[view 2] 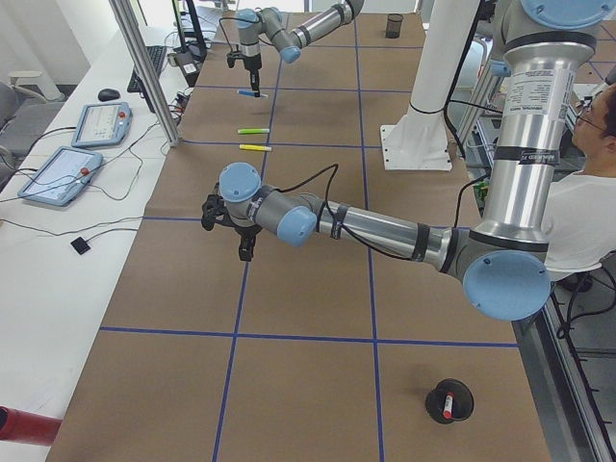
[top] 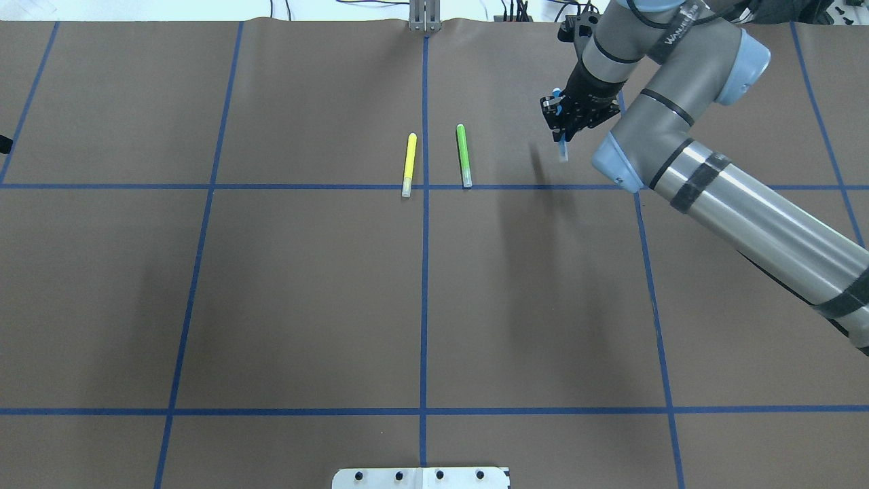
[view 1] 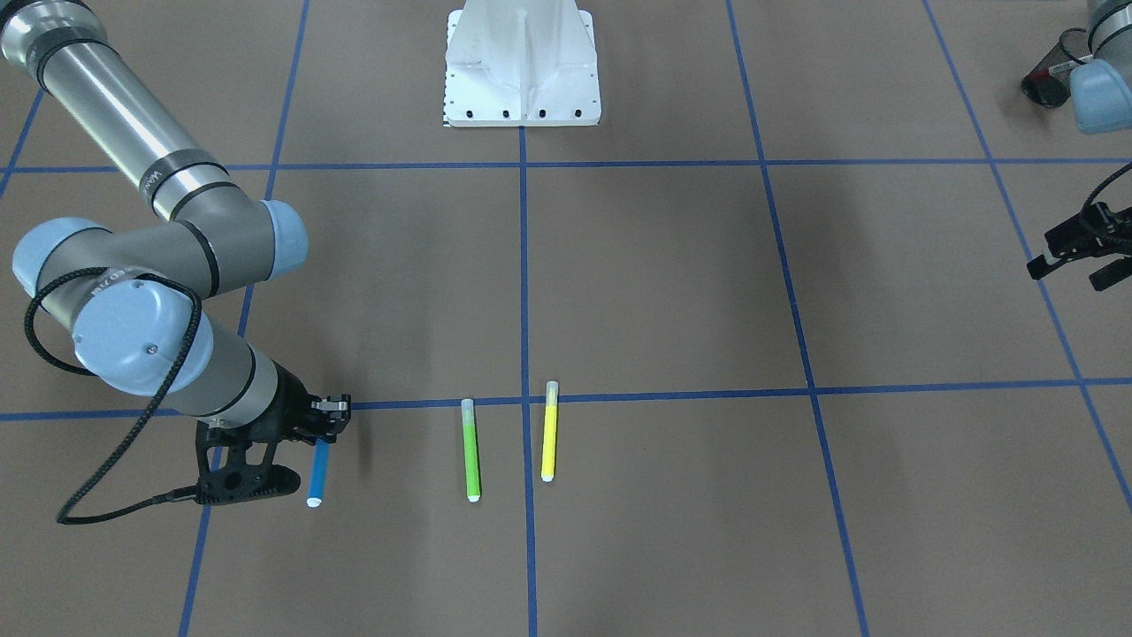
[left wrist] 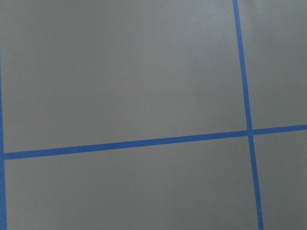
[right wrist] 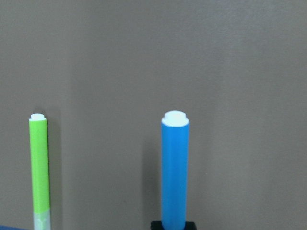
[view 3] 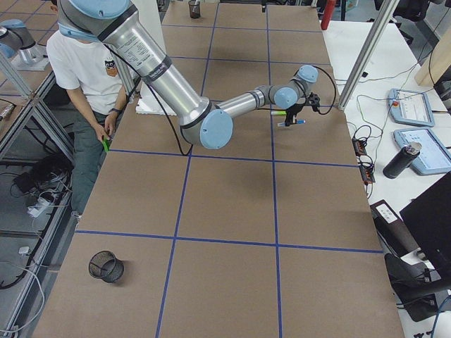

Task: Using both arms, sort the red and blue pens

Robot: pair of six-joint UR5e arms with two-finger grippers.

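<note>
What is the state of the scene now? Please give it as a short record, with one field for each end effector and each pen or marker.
right end effector: shut on the blue pen, which seems lifted off the table
left end effector: open, holds nothing
red pen: in the black cup, near the table's end on the robot's left
green marker: lies flat, not touched
yellow marker: lies flat beside the green marker, apart from it
</note>
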